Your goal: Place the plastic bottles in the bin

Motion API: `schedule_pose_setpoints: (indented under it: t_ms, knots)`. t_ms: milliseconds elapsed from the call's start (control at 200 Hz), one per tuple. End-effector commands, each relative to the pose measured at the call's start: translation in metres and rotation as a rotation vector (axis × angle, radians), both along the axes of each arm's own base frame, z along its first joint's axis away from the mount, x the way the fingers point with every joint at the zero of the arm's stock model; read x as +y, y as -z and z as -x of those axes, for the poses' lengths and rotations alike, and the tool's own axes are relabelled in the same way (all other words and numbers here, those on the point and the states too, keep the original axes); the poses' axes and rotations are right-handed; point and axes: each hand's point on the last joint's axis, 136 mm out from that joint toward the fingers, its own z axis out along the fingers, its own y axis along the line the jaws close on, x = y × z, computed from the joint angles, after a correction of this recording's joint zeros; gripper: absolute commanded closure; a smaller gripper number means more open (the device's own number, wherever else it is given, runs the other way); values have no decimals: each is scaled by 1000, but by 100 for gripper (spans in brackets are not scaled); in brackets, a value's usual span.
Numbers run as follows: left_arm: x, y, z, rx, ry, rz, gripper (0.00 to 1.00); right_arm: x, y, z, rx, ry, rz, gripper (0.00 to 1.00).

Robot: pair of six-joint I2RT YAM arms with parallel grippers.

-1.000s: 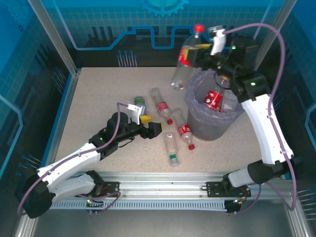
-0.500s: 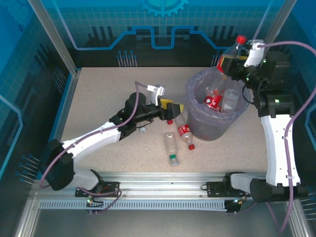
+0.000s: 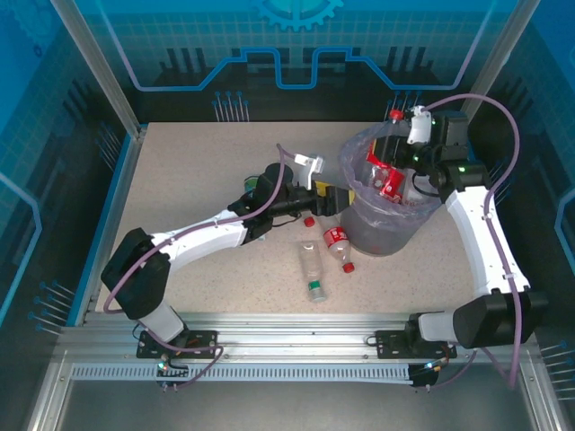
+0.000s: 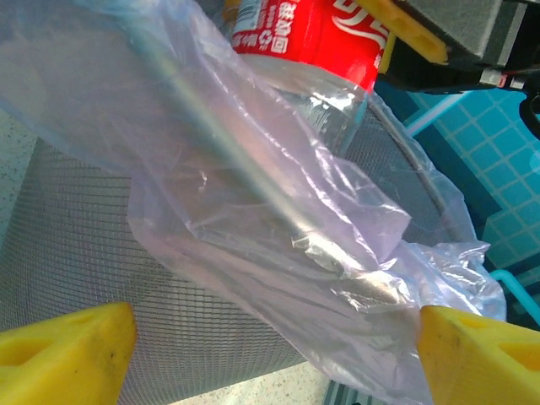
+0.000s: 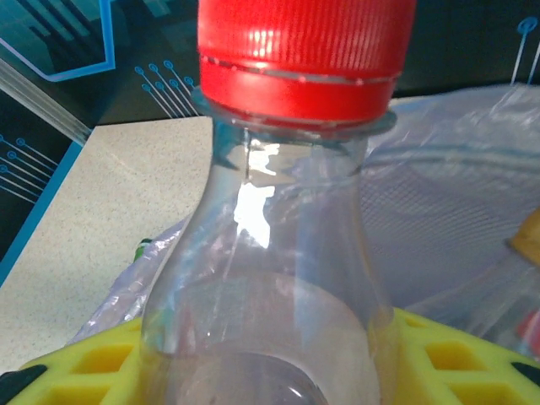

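Dropping looks to be the step in hand — the right end effector (image 3: 402,148), clamped on a red-capped bottle (image 5: 270,253) above the far rim of the bin (image 3: 364,229), probably need only let go, while the left end effector (image 3: 340,199), fingers apart beside the bin wall, should close on the bin's rim and liner to steady it.

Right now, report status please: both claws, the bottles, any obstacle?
Right claw shut on red-capped bottle, over bin. Left claw open, empty, facing liner bag. Red-label bottle and green-cap bottle loose on table.
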Motion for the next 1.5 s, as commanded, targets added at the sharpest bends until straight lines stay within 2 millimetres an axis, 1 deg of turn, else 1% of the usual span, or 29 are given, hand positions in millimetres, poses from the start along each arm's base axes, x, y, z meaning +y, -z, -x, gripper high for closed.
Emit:
schedule_pose_setpoints:
  t_ms: [0,180,415,470,530,595,655,705,920,1046,1156,1226,1311,1366,1496]
  knots:
    - [-13,-16,1,-25,32,43,14,5,29,-1,75,-5,-9,53]
    - [-15,-8,1,-11,31,29,15,4,62,-2,162,4,9,53]
    - [-17,-4,1,-11,26,19,15,1,108,1,290,29,61,53]
    - [-18,-4,1,-12,26,16,15,-1,116,2,309,40,78,53]
    - [-18,-4,1,-12,25,13,16,-3,120,2,316,47,88,52]
    - [-18,-4,0,-14,25,13,16,-4,118,2,311,53,92,51]
    - [-17,-5,0,-15,24,12,16,-4,110,1,298,52,97,48]
    - [-17,-4,0,-15,23,10,16,-5,99,0,277,51,104,44]
    - [-16,-5,0,-22,15,5,16,-12,33,-3,164,51,155,26]
    - [-15,-6,0,-26,14,4,16,-18,10,-1,133,56,184,20]
    - [-14,-6,0,-30,13,-2,16,-22,-2,3,121,62,211,18]
    - [-14,-7,0,-31,11,-6,16,-19,-3,6,125,51,212,22]
    - [-13,-7,0,-34,7,-9,16,-10,5,10,142,22,228,28]
    - [-14,-5,-1,-32,7,-12,16,-6,16,11,167,8,236,33]
    - [-14,-4,-1,-26,8,-15,16,-4,48,10,230,-4,241,44]
